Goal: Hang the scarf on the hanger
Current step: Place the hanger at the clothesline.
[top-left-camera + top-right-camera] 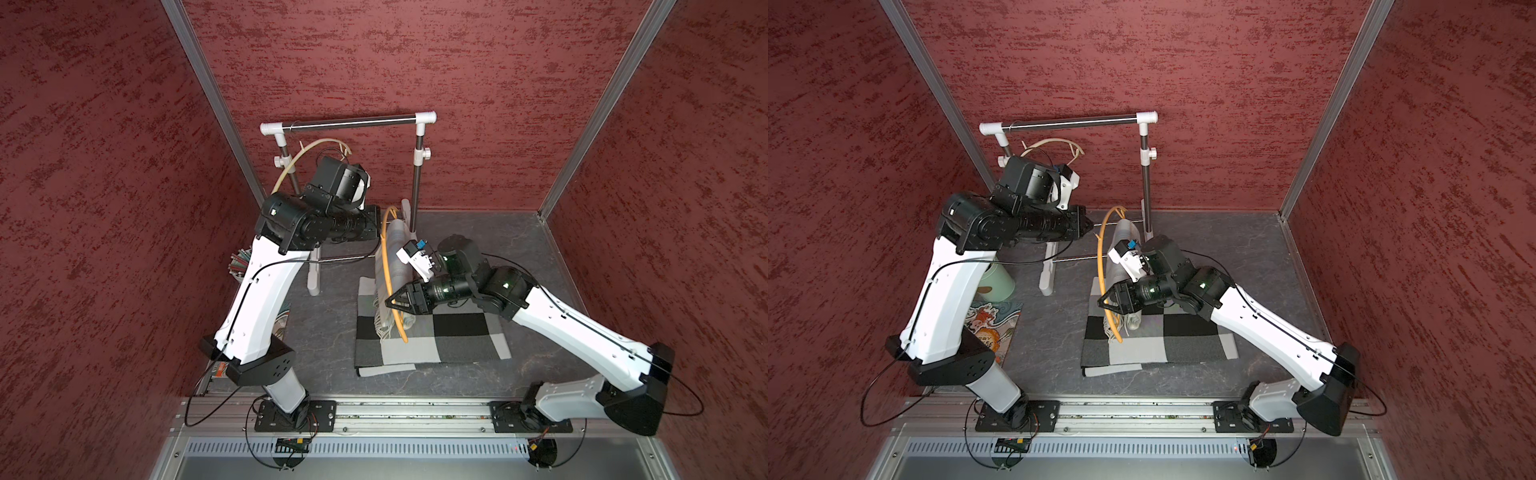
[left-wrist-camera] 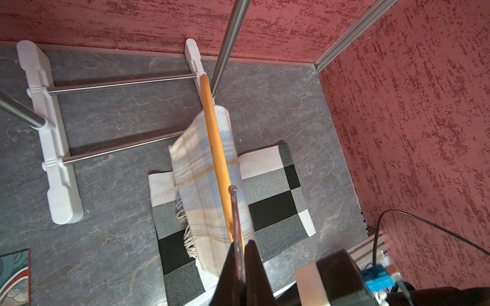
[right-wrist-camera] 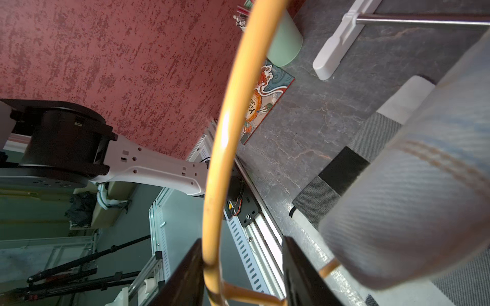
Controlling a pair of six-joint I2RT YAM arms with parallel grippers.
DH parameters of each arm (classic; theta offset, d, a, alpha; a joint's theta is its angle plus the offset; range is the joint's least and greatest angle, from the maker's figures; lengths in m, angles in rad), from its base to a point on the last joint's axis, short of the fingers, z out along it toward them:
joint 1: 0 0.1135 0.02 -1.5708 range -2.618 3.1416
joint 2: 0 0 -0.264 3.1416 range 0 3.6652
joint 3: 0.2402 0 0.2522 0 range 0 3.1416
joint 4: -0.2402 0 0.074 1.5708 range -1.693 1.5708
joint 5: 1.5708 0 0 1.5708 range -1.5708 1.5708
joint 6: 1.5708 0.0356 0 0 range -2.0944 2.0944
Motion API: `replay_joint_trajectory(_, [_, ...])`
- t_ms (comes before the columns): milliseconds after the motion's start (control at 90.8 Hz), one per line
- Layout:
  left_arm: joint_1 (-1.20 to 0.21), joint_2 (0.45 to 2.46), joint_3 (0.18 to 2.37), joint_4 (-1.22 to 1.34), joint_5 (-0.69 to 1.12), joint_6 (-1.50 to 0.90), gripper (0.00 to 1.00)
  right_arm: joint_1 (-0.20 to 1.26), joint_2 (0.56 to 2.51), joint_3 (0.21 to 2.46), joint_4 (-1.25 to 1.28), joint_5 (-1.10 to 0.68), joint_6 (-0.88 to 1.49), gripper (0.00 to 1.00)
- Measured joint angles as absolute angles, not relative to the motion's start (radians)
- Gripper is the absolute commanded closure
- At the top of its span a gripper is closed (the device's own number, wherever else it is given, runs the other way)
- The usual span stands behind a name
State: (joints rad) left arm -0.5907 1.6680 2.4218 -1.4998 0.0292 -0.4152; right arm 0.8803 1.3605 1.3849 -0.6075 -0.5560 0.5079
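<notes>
Left fingers [image 2: 256,274] clenched on the hanger [image 2: 213,127] hook [image 2: 236,220]; right fingers [image 3: 185,278] spread around its frame. Close gently, don't dislodge the scarf [image 2: 201,190].

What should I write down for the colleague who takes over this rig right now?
Left gripper: fingers shut on the metal hook of the hanger, holding it up above the checkered mat.
Right gripper: open, one finger on each side of the hanger's curved arm, not clamped.
Scarf: draped over the hanger, fringed ends down by the mat.
Done: the scarf is on the hanger.
Left: probably even out the scarf, then release with care.
</notes>
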Motion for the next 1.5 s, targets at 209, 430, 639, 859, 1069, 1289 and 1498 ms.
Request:
replay_joint_trajectory(209, [-0.592, 1.668, 2.422, -1.500, 0.023, -0.415, 1.00, 0.901, 1.390, 1.414, -0.578, -0.558, 0.543, 0.74])
replay_joint_trajectory(430, [-0.592, 1.668, 2.422, -1.499, 0.028, -0.414, 0.79, 0.903, 1.409, 1.424, -0.553, -0.563, 0.579, 1.00])
replay_joint_trajectory(639, [-0.580, 1.642, 2.415, -1.419, 0.114, -0.414, 0.13, 0.889, 1.392, 1.429, -0.552, -0.603, 0.614, 1.00])
replay_joint_trajectory(859, [-0.393, 1.365, 2.078, -1.233, 0.263, -0.495, 0.01, 0.803, 1.291, 1.427, -0.521, -0.721, 0.689, 1.00])
replay_joint_trajectory(1069, [-0.144, 0.973, 1.591, -0.959, 0.506, -0.641, 0.26, 0.716, 1.186, 1.419, -0.416, -0.826, 0.772, 1.00])
replay_joint_trajectory(1289, [-0.109, 0.821, 0.862, -0.348, 0.799, -0.960, 0.44, 0.694, 1.191, 1.419, -0.290, -0.942, 0.870, 1.00])
replay_joint_trajectory(1498, [-0.148, 0.978, 0.595, 0.080, 0.890, -1.159, 0.42, 0.692, 1.198, 1.424, -0.213, -1.003, 0.956, 1.00])
